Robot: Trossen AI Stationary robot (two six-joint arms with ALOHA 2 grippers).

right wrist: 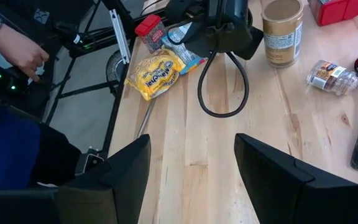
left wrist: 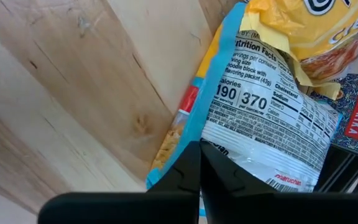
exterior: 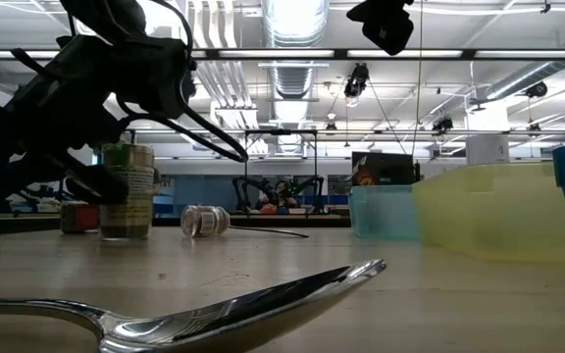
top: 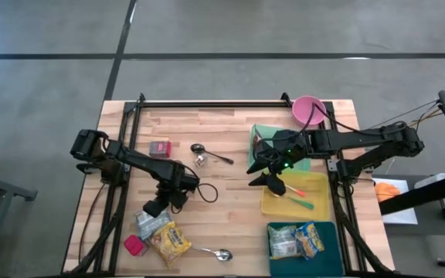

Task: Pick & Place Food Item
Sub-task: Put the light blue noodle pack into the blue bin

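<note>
The blue-edged plastic noodle packet with its white nutrition label (left wrist: 253, 118) lies at the lower left of the high view, its corner just below the clenched fingers of the left gripper (top: 152, 208). The grasp is still to be made; next the fingers open over the packet, with the yellow snack bag (top: 171, 242) touching it. The right gripper (top: 263, 174) hovers right of centre, fingers parted, empty.
</note>
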